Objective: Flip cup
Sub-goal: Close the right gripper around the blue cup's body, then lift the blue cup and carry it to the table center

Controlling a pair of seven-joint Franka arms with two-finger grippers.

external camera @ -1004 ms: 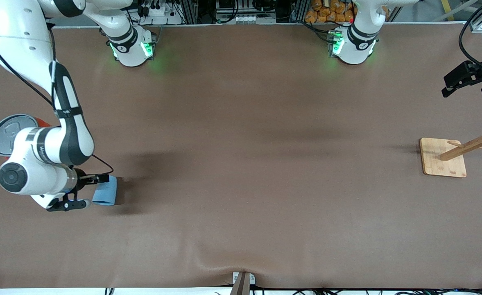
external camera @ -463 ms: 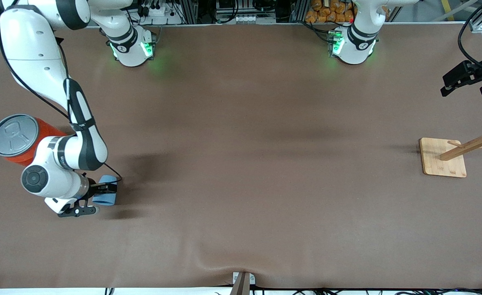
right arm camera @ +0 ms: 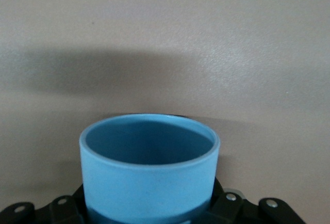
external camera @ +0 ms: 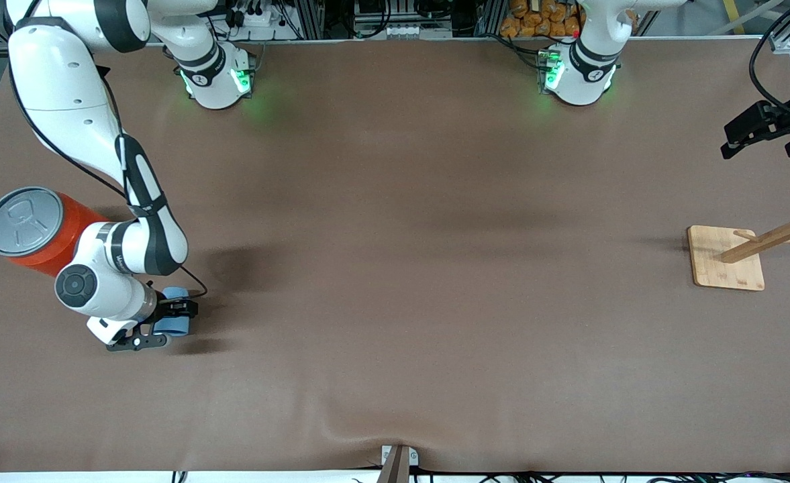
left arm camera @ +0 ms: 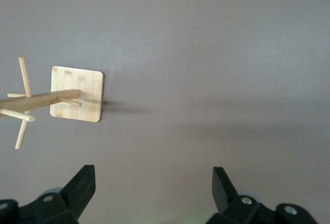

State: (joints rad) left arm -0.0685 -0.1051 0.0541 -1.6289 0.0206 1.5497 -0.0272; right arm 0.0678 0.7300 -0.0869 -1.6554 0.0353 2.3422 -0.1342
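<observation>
— Near the right arm's end of the table, what do you see?
— Your right gripper [external camera: 160, 325] squeezes the small light-blue plastic cup [external camera: 174, 320], low over the brown table [external camera: 395, 268]. You can see nothing in its darker blue inside [right arm camera: 148, 144].
— And beside it?
— A big orange-red can with a grey lid [external camera: 29, 228].
— The left gripper [external camera: 767, 131]?
— It waits with fingers wide apart, above the wooden peg stand [external camera: 737, 258].
</observation>
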